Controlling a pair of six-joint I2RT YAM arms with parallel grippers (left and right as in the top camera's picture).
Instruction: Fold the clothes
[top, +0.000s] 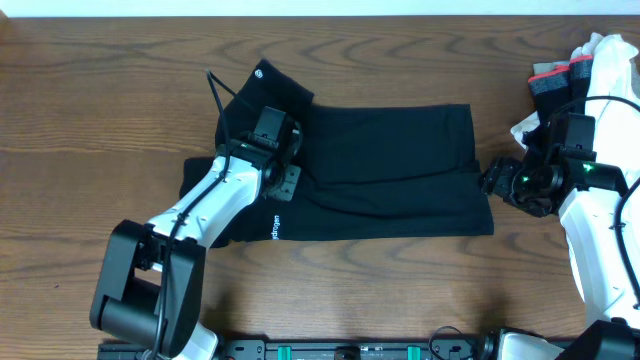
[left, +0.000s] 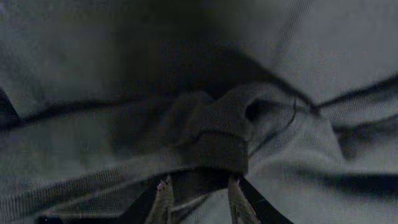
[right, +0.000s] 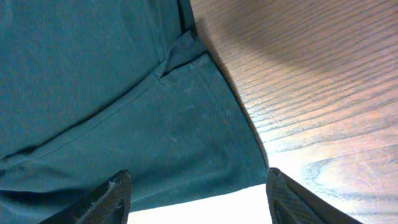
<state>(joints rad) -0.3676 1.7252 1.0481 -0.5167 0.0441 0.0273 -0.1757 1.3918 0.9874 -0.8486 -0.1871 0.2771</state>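
The clothes (top: 390, 170), a black T-shirt with a small white logo (top: 263, 70), lie flat across the middle of the table, partly folded into a band. My left gripper (top: 283, 165) points down onto the shirt's left part. In the left wrist view its fingertips (left: 165, 186) stand a little apart, open, with a bunched fold of the fabric (left: 217, 146) just beyond them. My right gripper (top: 492, 180) hovers at the shirt's right edge. Its fingers (right: 115, 193) are partly open over the shirt's corner (right: 186, 143), with nothing between them.
A white cloth (top: 610, 55) and a black garment with a grey-and-red band (top: 555, 78) are piled at the back right, behind my right arm. Bare wooden table (top: 100, 100) surrounds the shirt.
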